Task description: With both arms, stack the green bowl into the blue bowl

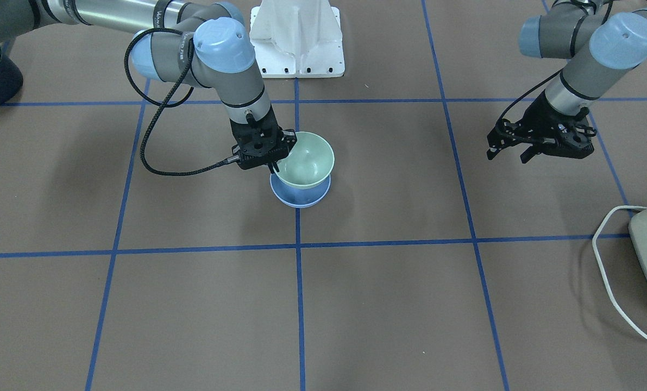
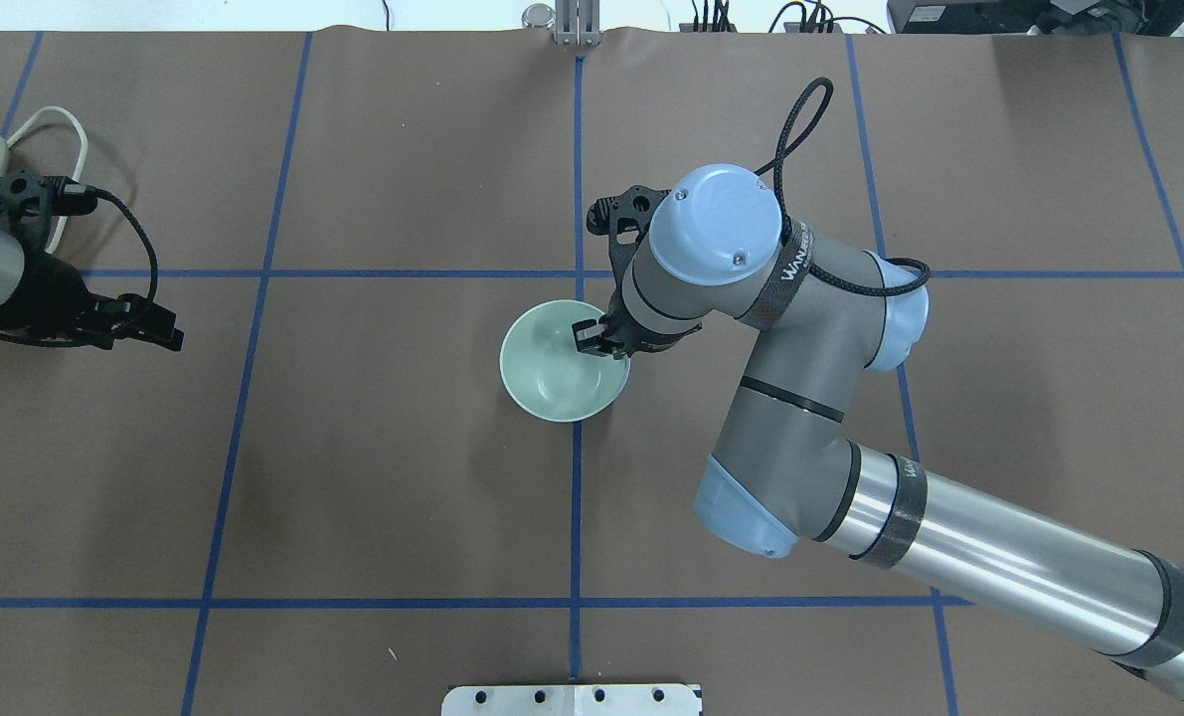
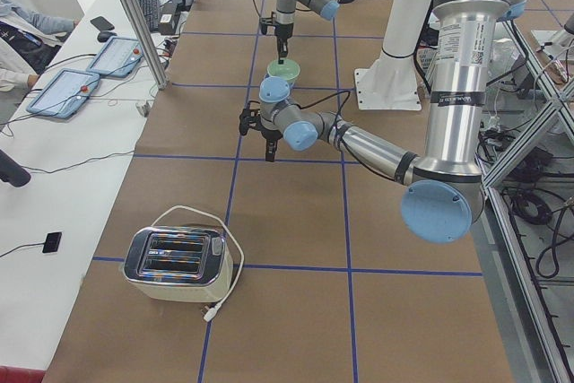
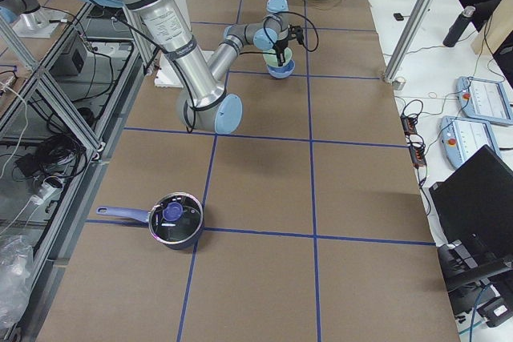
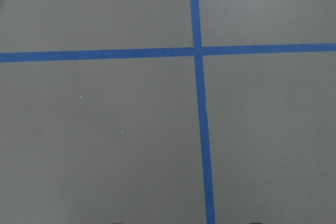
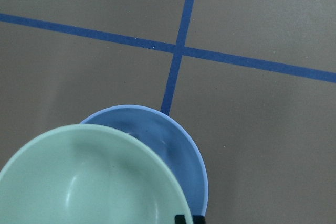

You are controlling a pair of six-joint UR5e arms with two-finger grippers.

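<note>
The right gripper (image 1: 273, 163) pinches the rim of the green bowl (image 1: 307, 160), holding it just over the blue bowl (image 1: 301, 196) at mid-desk (image 1: 193, 304), slightly off-centre. Released here, it may catch the blue rim and tip. The left gripper (image 1: 508, 155) hangs spread and empty, well apart

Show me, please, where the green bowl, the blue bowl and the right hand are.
green bowl (image 1: 306, 156): exterior front-facing view, on its inner wall.
blue bowl (image 1: 300, 201): exterior front-facing view, by its near rim.
right hand (image 1: 273, 164): exterior front-facing view, between the fingertips at the green bowl's rim.
</note>
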